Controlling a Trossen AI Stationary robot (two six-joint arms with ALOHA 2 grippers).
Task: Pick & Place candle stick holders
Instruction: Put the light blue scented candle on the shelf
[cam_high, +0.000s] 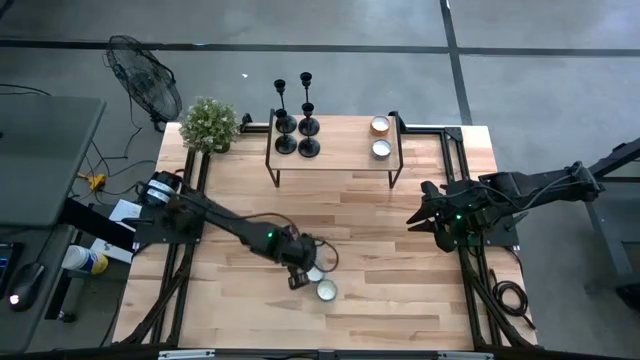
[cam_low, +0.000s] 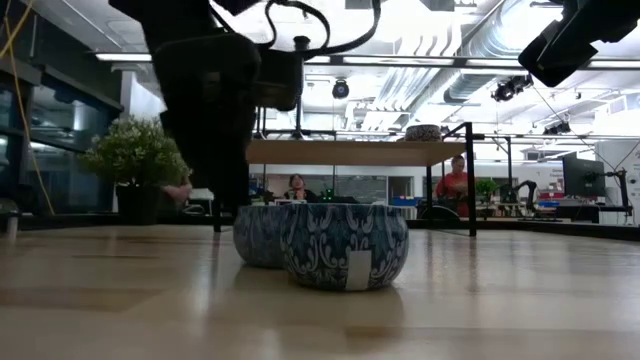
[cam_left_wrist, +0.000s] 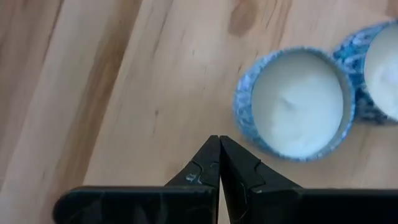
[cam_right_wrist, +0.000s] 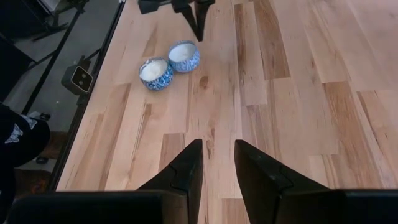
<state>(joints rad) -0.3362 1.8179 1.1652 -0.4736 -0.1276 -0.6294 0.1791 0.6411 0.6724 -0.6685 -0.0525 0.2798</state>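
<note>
From level with the table, my left arm's dark bulk covers part of the farther blue-patterned round candle tin (cam_low: 256, 235), and my left hand (cam_high: 296, 279) is lost in that mass. My left wrist picture cuts the second blue-patterned tin (cam_left_wrist: 379, 68) at its edge. From above, the four slim matte-black candle stick holders (cam_high: 295, 122) on the raised wooden shelf (cam_high: 335, 160) are too small to show detail.
</note>
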